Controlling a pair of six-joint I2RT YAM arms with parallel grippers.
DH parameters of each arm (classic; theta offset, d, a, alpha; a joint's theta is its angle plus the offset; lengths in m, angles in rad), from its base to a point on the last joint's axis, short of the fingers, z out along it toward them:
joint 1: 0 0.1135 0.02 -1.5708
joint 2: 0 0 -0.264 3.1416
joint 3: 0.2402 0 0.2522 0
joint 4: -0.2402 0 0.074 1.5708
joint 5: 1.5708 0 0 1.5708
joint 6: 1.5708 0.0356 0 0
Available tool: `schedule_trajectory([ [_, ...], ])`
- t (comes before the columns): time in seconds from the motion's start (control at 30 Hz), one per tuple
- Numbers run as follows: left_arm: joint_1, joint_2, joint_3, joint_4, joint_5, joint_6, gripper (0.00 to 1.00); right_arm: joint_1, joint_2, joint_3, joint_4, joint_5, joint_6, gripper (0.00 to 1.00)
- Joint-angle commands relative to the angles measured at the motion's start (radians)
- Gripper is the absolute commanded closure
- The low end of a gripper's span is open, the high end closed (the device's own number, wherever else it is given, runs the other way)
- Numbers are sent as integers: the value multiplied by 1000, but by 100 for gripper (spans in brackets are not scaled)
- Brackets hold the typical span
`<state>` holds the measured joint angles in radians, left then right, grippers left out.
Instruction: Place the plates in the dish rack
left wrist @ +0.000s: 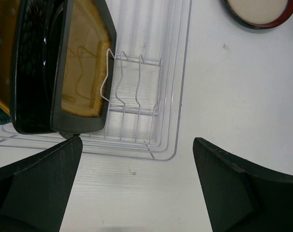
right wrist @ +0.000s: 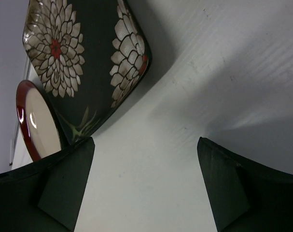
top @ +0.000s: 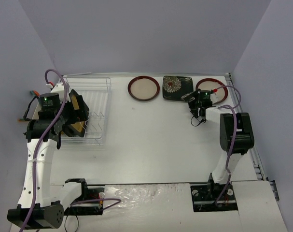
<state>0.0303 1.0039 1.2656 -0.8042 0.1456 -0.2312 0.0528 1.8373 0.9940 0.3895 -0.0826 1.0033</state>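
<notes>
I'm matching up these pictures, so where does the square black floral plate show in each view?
Top external: the square black floral plate lies at the back, right of centre.
Left wrist: not in it.
Right wrist: upper left.
Shared landmark: the round cream red-rimmed plate beside it.

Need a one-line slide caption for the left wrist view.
Open left gripper near the dish rack, black-amber square plate standing inside, red-rimmed plate on the table.
</notes>
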Motion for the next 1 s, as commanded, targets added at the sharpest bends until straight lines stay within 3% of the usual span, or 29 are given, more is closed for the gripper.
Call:
schedule_trajectory([
  [0.0, -6, -24, 14, 36, 51, -24, 3, -1, 65, 86, 139, 60, 80, 17],
  [0.7, -20, 7, 28, 35, 55, -10, 3, 9, 310, 151, 265, 66, 293, 47],
  [0.87, -20, 9, 25, 36, 53, -10, 3, 3, 330, 142, 274, 64, 335, 66],
  [0.97, -20, 13, 16, 44, 66, -15, 3, -3, 331, 120, 294, 57, 352, 86],
])
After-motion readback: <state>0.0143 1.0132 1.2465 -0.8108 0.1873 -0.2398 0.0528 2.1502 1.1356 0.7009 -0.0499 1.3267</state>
